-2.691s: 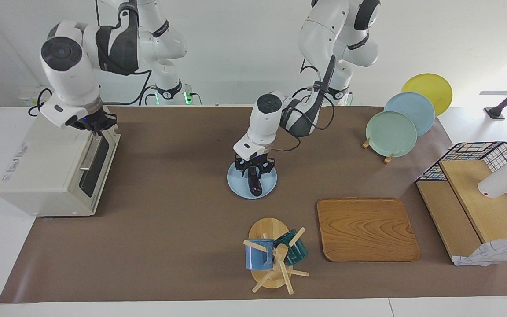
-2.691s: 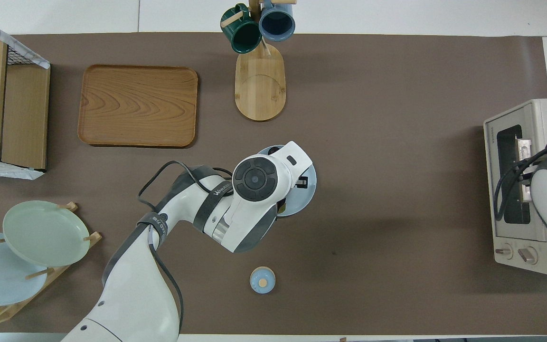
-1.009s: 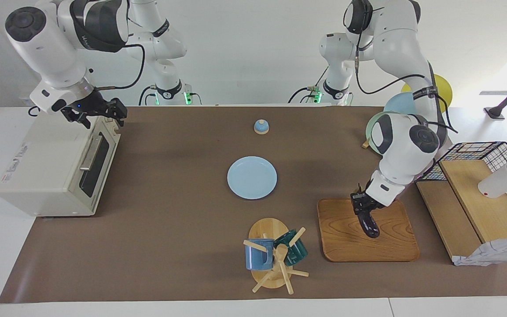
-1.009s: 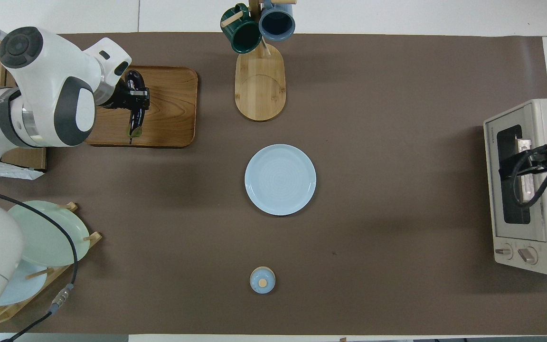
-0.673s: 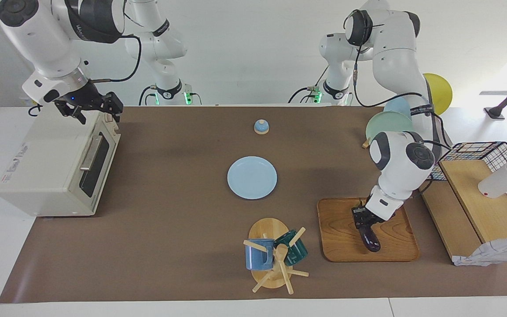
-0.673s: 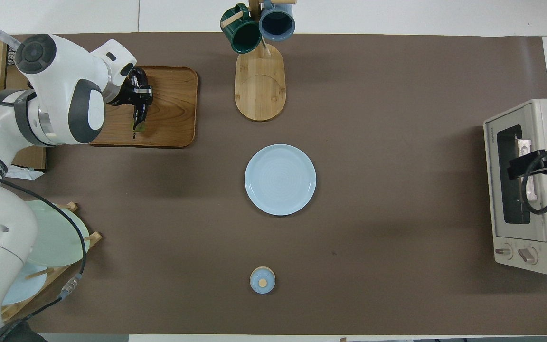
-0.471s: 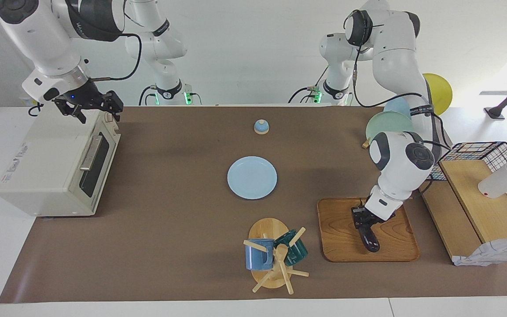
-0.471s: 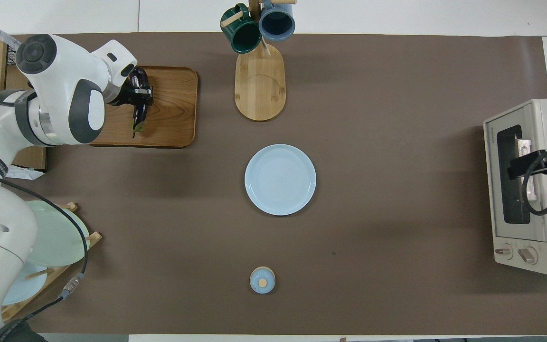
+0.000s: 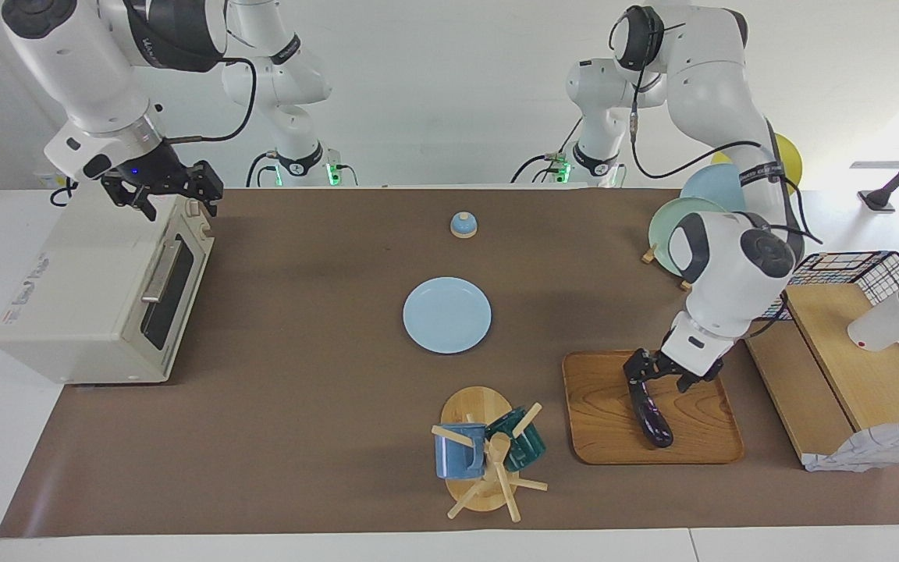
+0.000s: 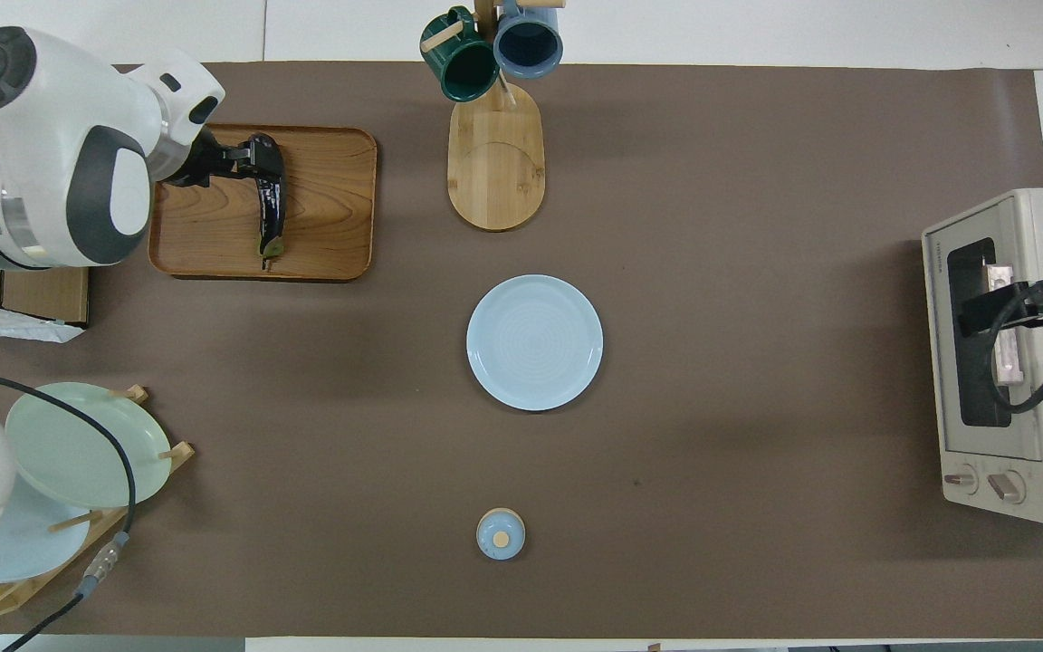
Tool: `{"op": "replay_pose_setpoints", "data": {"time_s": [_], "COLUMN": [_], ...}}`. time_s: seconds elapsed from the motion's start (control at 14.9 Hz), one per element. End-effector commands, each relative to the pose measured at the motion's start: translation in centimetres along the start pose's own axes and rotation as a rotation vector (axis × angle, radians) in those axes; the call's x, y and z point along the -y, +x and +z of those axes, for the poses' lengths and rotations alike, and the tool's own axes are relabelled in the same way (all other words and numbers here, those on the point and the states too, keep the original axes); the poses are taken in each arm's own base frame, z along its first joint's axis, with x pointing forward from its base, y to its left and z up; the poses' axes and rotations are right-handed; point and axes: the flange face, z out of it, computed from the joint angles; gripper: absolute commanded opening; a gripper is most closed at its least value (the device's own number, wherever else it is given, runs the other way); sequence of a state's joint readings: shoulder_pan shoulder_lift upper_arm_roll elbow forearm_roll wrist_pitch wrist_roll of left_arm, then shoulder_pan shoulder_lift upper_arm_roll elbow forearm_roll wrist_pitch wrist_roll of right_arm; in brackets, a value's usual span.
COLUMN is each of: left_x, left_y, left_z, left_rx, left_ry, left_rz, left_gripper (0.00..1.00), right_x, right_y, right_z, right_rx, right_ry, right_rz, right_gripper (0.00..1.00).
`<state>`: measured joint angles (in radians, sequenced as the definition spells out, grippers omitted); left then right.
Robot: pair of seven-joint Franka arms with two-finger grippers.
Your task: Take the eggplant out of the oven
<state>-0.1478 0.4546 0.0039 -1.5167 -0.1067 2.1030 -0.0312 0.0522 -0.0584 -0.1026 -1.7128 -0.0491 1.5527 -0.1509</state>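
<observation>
The eggplant (image 9: 650, 414) lies on the wooden tray (image 9: 699, 437) toward the left arm's end of the table — well apart from the oven (image 9: 98, 297), whose door is shut. The left gripper (image 9: 662, 375) hangs over the tray with its jaws open, one finger by the eggplant's end. The right gripper (image 9: 162, 190) hovers over the oven's top front edge, jaws spread. Between oven and tray sit a blue plate (image 9: 447, 315), a mug rack (image 9: 485, 449) and a small blue lid (image 9: 463, 225) — none in the way.
</observation>
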Motion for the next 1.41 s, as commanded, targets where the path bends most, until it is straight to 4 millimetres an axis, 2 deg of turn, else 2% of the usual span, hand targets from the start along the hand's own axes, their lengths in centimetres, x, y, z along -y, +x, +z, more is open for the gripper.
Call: {"op": "replay_pose_setpoints", "data": {"time_s": [0.0, 0.07, 0.2, 0.34, 0.47, 0.61, 0.81, 0.87, 1.01, 1.14, 1.35], "left_x": [0.9, 1.1, 1.0, 0.9, 1.0, 1.0, 1.6, 1.3, 1.0, 0.2, -0.1], "left_y": [-2.8, -3.9, -6.1, -8.5, -10.6, -12.2, -14.3, -14.8, -14.6, -14.0, -14.4], "left_z": [-7.8, -10.7, -15.2, -18.6, -20.5, -20.6, -19.1, -18.9, -18.9, -19.8, -20.7], "left_rx": [0.054, 0.063, 0.083, 0.127, 0.179, 0.217, 0.267, 0.277, 0.274, 0.257, 0.261], "left_ry": [-0.011, 0.000, 0.045, 0.053, 0.067, 0.070, 0.074, 0.074, 0.078, 0.076, 0.077], "left_rz": [-0.016, -0.014, 0.009, 0.009, -0.015, -0.036, -0.056, -0.042, -0.028, -0.015, -0.021], "left_gripper": [1.00, 1.00, 1.00, 1.00, 1.00, 1.00, 1.00, 1.00, 1.00, 1.00, 1.00], "right_x": [0.0, 0.1, 0.5, 0.5, 0.4, 0.1, 0.1, 0.1, 0.2, 0.2, 0.1], "right_y": [0.1, 0.2, 0.2, 0.2, 0.1, 0.2, 0.5, 0.5, 0.5, 0.5, 0.5], "right_z": [-0.3, -0.3, -0.4, -0.4, -0.3, -0.5, -0.7, -0.7, -0.7, -0.7, -0.7], "right_rx": [-0.023, -0.025, -0.025, -0.026, -0.025, -0.033, -0.062, -0.063, -0.065, -0.065, -0.065], "right_ry": [0.031, 0.031, 0.029, 0.029, 0.029, 0.030, 0.026, 0.025, 0.025, 0.025, 0.025], "right_rz": [0.019, 0.017, 0.008, 0.008, 0.011, 0.016, 0.013, 0.013, 0.014, 0.014, 0.015], "right_gripper": [1.00, 1.00, 1.00, 1.00, 1.00, 1.00, 1.00, 1.00, 1.00, 1.00, 1.00]}}
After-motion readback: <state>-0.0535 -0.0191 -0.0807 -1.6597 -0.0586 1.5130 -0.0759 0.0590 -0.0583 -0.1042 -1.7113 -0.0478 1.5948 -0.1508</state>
